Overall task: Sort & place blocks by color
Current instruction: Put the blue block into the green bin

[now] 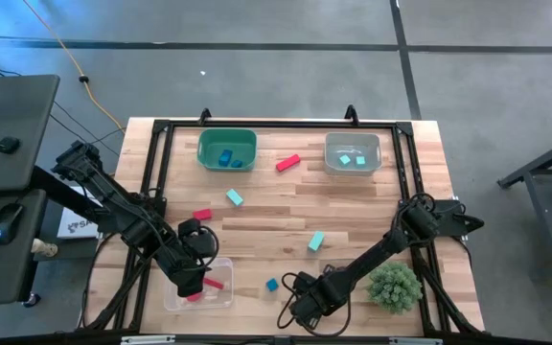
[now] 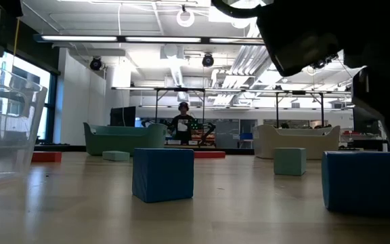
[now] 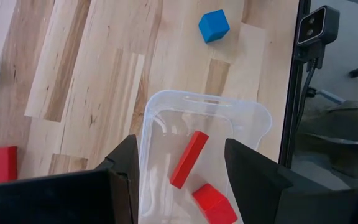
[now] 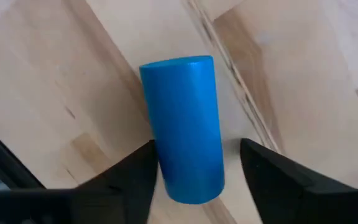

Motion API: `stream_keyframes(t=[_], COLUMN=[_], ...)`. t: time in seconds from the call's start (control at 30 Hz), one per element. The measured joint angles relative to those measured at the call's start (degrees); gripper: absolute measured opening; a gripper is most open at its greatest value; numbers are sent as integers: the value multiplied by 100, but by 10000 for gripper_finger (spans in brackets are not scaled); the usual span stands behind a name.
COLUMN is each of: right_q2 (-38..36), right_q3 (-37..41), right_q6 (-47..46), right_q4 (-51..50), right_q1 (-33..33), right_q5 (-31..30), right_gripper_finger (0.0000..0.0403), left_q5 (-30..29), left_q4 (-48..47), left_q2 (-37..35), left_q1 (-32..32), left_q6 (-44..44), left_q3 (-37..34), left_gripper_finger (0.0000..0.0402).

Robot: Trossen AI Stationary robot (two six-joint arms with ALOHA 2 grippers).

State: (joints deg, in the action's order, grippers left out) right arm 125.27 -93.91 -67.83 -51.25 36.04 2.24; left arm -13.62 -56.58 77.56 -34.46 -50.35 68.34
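Note:
My right gripper (image 1: pixel 305 299) points down near the table's front edge, open. Its fingers stand on either side of a blue round-ended block (image 4: pixel 185 124) that lies on its side on the wood. My left gripper (image 1: pixel 192 278) hangs open over a clear bin (image 3: pixel 253 118) that holds two red blocks (image 3: pixel 188 158). A blue cube (image 1: pixel 272 285) sits between the two grippers. Teal blocks (image 1: pixel 234 197) (image 1: pixel 316 241) and red blocks (image 1: pixel 287 163) (image 1: pixel 202 216) lie loose on the table. My right gripper comes from above, its fingers across the blue block's near end. One fingertip (image 4: pixel 143 163) stands right at the block's long side (image 4: pixel 157 146); whether it touches, I cannot tell. The other fingertip (image 4: pixel 260 158) is apart from it. The block lies flat on the table.
A green bin (image 1: pixel 226 149) with blue blocks and a clear bin (image 1: pixel 353 153) with teal blocks stand at the far side. A spiky green ball (image 1: pixel 394 286) sits right of my right arm. A black frame (image 1: pixel 156 153) edges the table.

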Motion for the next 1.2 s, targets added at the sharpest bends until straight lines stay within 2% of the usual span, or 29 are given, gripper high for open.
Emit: stream_keyframes(t=[0.17,0.2,0.37,0.73,1.0,1.2], right_q2=[-2,-2,17,15,12,9], right_q3=[0,-2,-172,-929,-1852,-2653], right_q6=[-77,-74,137,640,1498,2490], right_q4=[-13,-6,85,-142,-1314,-2263], right_q1=[-64,-81,-129,-349,-708,-1112], right_q5=[80,83,82,-379,-1057,-1554], right_gripper_finger=[110,106,106,106,106,106], left_q5=[-41,-38,158,563,1004,1612], left_q4=[0,0,2,22,72,225], left_q2=[0,0,0,0,0,0], left_q1=[36,72,336,1119,1814,2439], left_q6=[-28,-31,-80,440,1053,1502], left_q3=[0,0,0,0,0,0], left_gripper_finger=[157,157,157,156,156,156])
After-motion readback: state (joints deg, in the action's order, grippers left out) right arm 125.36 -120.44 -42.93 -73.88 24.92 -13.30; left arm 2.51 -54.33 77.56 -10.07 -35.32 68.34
